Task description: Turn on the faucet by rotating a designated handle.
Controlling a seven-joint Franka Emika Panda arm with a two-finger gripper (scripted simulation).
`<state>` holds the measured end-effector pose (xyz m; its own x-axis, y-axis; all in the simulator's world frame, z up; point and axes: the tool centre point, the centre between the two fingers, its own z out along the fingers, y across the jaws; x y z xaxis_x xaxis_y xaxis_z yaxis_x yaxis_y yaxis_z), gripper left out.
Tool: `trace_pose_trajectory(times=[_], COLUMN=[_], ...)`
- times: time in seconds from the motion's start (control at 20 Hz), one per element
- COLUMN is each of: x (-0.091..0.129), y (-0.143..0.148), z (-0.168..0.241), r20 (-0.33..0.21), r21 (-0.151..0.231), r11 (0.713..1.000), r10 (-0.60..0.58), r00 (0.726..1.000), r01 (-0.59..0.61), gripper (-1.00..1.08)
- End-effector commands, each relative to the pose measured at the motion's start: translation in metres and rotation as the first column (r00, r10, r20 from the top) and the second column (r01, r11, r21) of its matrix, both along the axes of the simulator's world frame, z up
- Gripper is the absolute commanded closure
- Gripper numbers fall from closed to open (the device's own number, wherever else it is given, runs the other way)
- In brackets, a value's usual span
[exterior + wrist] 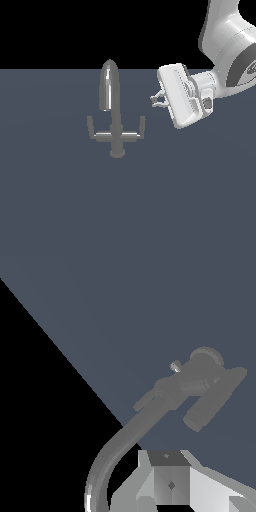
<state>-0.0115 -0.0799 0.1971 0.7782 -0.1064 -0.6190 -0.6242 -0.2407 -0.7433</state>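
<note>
On dark slate-blue counter (60, 210), centre: small dull-grey metal faucet (116, 131), arched spout. Thin grey L-shaped handle (136, 131) at exterior view's right of stem. White pincer (155, 99) farther right, apart, fingertips near together, grasping nothing. Likely rigid, slick, pivoting; best pushed near bent tip.

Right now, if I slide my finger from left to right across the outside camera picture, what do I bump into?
Left-hand crossbar arm → faucet → handle → gripper → robot arm.
</note>
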Motion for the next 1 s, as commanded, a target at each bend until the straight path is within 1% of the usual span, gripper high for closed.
trace_pose_trajectory(times=[0.0,0.15,0.25,0.45,0.7,0.95], x=[0.007,0.013,0.017,0.023,0.027,0.028], y=[0.006,0.013,0.018,0.026,0.032,0.033], z=[-0.016,-0.032,-0.041,-0.055,-0.065,-0.066], r20=[-0.024,-0.05,-0.066,-0.091,-0.109,-0.112], r21=[0.06,0.119,0.152,0.203,0.237,0.242], r11=[0.998,0.992,0.987,0.976,0.967,0.966], r10=[-0.019,-0.037,-0.046,-0.059,-0.066,-0.068], r00=[1.0,0.998,0.997,0.994,0.992,0.991], r01=[0.021,0.043,0.055,0.076,0.091,0.093], gripper=[1.08,1.08,1.08,1.08,1.08,1.08])
